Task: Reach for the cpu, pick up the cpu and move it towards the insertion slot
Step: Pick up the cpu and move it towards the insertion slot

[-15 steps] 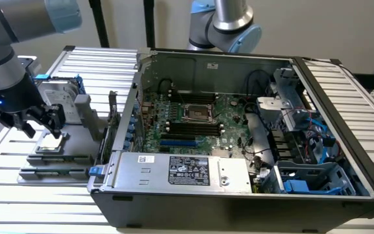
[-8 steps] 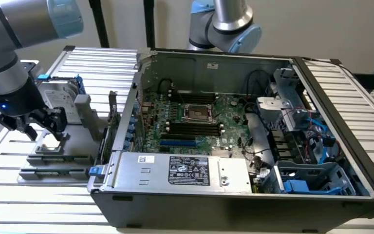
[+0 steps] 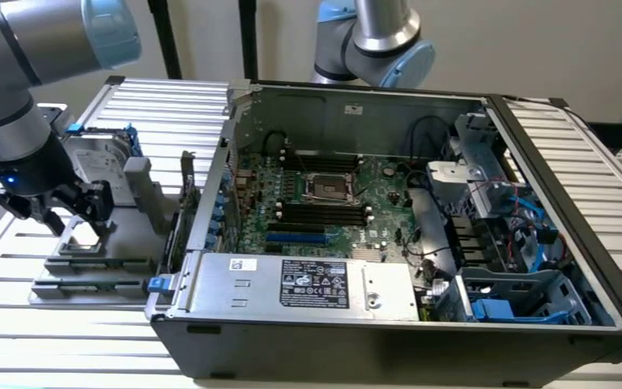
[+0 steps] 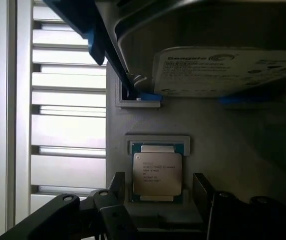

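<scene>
The cpu (image 4: 157, 172) lies flat, silver face up, in a grey holder (image 3: 87, 258) on the slatted table at the exterior view's left. My gripper (image 4: 159, 182) hangs just above it and is open, one dark finger (image 4: 116, 186) on each side of the chip, neither touching it. From the exterior view the gripper (image 3: 74, 217) covers little of the cpu (image 3: 85, 236). The insertion slot (image 3: 330, 190), a silver-framed square socket, sits on the motherboard inside the open computer case (image 3: 398, 324), well off to the exterior view's right.
A silver hard drive (image 4: 228, 70) in a blue frame stands just behind the cpu holder, close to the gripper. The case's side wall (image 3: 198, 211) rises between holder and motherboard. Black memory slots (image 3: 322, 212) flank the socket. A second arm (image 3: 381, 40) stands behind the case.
</scene>
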You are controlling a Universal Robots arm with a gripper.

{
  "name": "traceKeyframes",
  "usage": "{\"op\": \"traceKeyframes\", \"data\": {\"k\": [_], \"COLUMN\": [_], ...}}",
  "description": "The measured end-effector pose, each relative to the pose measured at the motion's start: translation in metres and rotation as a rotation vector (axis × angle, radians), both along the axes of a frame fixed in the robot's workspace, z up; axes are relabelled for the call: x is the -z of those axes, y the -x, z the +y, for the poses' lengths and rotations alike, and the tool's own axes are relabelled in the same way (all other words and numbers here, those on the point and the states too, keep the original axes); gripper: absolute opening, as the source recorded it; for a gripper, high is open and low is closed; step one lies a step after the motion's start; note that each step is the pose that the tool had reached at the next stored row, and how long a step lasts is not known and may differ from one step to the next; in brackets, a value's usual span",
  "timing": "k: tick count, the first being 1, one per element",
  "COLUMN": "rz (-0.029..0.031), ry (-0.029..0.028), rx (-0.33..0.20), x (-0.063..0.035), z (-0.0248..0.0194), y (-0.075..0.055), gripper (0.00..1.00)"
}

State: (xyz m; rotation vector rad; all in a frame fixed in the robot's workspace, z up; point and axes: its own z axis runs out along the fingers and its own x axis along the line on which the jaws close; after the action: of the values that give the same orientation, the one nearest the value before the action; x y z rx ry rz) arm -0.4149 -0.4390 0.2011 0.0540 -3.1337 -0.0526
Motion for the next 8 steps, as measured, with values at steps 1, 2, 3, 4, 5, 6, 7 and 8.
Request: {"op": "traceKeyframes", "data": {"k": [1,2,3,4,5,6,7,8], "rz": [0.0001,0.0000,-0.0001,0.0000,-0.0001,0.0000,-0.0001,-0.0001], "ry": [0.0001,0.0001,0.0002,0.0004,0.0006,0.0010,0.0015,0.0020], "rx": [-0.001,-0.001,-0.001,-0.002,-0.002,-0.003,-0.003,-0.004], "x": [0.0006,0.0011,0.0016,0.0021,0.0026,0.0031,0.0037,0.0044], "z": [0.0004,0.0008,0.0012,0.0017,0.0022,0.0027,0.0032,0.0036], "y": [0.0000,0.0000,0.0000,0.0000,0.0000,0.0000,0.0000,0.0000], "gripper": [0.65,0.65,0.65,0.65,0.65,0.65,0.65,0.65]}}
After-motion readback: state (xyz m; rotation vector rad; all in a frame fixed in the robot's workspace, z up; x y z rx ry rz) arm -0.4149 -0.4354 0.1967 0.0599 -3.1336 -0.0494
